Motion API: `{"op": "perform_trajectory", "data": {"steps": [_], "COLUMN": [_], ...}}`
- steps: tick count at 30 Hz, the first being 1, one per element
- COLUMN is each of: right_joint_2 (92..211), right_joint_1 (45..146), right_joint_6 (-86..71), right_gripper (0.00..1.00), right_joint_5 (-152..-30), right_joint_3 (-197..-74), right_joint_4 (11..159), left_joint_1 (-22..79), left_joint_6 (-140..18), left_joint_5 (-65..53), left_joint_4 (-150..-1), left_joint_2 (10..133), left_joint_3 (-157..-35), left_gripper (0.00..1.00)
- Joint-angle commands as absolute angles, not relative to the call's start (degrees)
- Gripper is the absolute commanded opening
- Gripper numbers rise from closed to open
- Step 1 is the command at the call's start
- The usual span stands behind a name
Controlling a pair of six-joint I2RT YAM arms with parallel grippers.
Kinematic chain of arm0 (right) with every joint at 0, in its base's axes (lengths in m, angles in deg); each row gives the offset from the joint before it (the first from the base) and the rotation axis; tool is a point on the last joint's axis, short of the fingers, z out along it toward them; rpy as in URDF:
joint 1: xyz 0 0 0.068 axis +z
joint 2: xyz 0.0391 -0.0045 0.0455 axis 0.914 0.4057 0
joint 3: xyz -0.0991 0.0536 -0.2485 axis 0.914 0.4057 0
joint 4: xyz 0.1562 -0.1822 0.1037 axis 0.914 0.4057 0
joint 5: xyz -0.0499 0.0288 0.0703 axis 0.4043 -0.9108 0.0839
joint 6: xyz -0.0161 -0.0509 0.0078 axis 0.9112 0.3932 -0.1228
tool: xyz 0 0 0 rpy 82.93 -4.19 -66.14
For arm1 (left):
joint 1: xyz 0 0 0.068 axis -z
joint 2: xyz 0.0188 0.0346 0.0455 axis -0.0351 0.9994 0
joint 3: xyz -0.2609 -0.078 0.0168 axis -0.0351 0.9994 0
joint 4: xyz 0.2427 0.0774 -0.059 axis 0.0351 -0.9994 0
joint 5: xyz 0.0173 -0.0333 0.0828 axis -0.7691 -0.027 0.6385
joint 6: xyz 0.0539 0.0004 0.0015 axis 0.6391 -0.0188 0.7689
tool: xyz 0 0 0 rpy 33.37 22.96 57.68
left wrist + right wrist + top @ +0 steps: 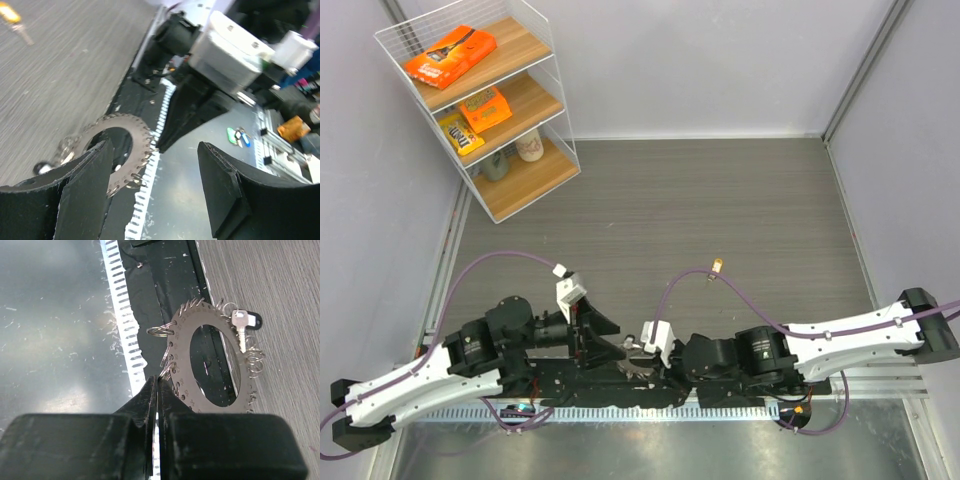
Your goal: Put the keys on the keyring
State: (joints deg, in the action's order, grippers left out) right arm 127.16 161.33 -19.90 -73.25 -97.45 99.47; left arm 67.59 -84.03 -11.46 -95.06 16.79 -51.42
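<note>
The grey wood-grain worktop (720,200) takes up most of the room in front of me. A wire-framed shelf rack (525,178) stands in its far left corner with orange snack packs (450,55) on the boards. Both arms are folded low along the near edge, the left arm (400,385) and the right arm (860,335) reaching in toward each other. The left claw (156,165) stands wide open with nothing between its fingers and hangs just beside the keyring (182,352). The right claw (156,387) is pinched fully closed, its tips right up against the small wire loops on the ring's near rim. One of those loops is caught. The keyring is held up in the air between the two claws, above the worktop's near edge. The silvery key (242,332) with the dark head rests across the ring's far rim. The brass key (717,266) lies alone out on the worktop, well apart from the ring.
</note>
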Motion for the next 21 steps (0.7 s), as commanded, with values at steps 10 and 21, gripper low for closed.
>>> {"op": "perform_trajectory", "data": {"steps": [10, 21], "right_joint_2": [119.31, 119.56], "right_joint_1": [161.69, 161.69], "right_joint_6": [-14.78, -13.99], "right_gripper": [0.06, 0.06], "right_joint_5": [-78.44, -78.09], "right_joint_3": [-106.49, -112.64], "right_joint_4": [104.68, 106.00], "left_joint_1": [67.67, 67.75], "left_joint_6": [-79.44, -81.98], "left_joint_5": [-32.36, -34.29], "left_joint_4": [-74.44, -66.63], "left_joint_2": [21.74, 24.47], "left_joint_3": [-50.97, -50.44], "left_gripper": [0.75, 0.75]}}
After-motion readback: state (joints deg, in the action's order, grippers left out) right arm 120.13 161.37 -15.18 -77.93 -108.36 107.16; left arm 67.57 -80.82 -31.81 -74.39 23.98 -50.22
